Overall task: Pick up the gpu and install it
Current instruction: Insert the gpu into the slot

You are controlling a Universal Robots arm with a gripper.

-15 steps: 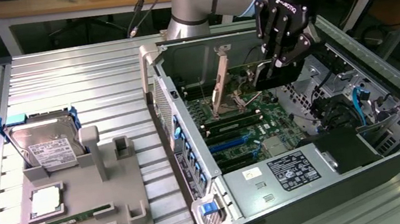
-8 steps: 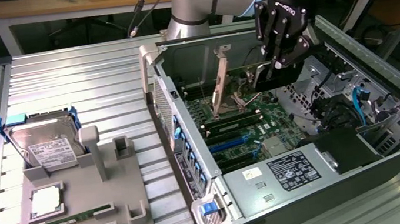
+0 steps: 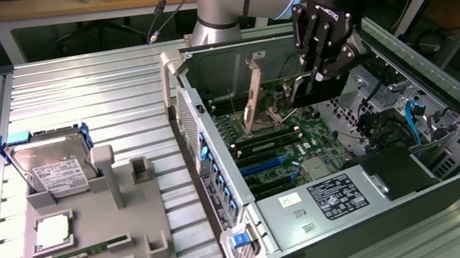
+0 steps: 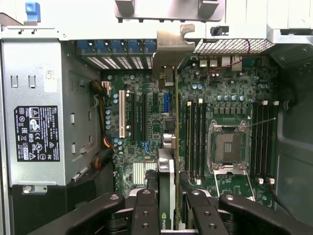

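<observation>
At upper centre of the exterior view, the gripper (image 3: 323, 66) pinches the gpu (image 3: 309, 95), picked up and tilted over the motherboard (image 3: 304, 138); seating appears outstanding.

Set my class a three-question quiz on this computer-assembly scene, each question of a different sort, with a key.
1. True or false: the claw is shut on the gpu.
2. Where is the hard drive? A: propped in the grey tray; B: on the floor; C: in the claw.
3. Fill the gap: the gpu is held edge-on above the green ____ inside the open case.
Key: 1 true; 2 A; 3 motherboard.
</observation>
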